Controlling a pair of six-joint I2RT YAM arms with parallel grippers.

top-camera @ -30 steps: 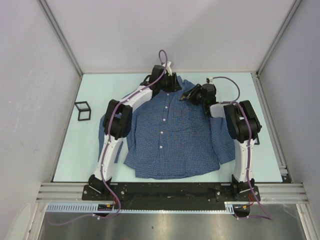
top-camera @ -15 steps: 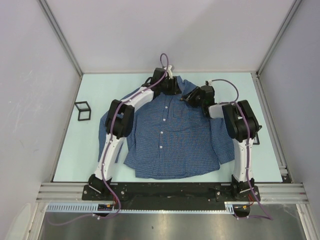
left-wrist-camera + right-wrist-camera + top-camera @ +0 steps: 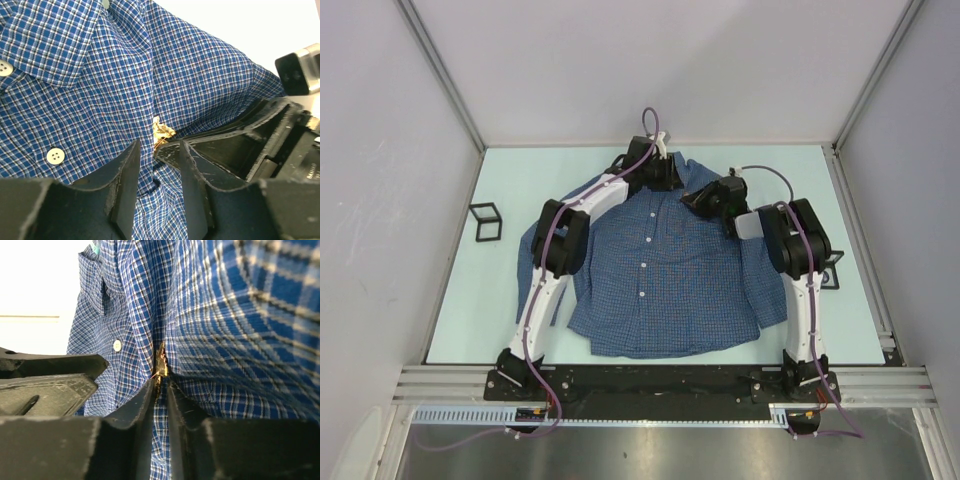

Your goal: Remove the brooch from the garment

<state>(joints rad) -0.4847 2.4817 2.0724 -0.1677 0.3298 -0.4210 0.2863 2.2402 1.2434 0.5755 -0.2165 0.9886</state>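
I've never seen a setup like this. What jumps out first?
A blue checked shirt lies spread flat on the pale table, with the left arm and right arm reaching to its collar. Up close, a tiny gold brooch on the shirt front is pinched at the tips of the right gripper, while the left gripper hovers open beside it.

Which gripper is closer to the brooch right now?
Right. The right gripper has its fingertips meeting at the edge of the brooch on the shirt. The left gripper sits open just short of it, with the brooch just beyond its fingertips.
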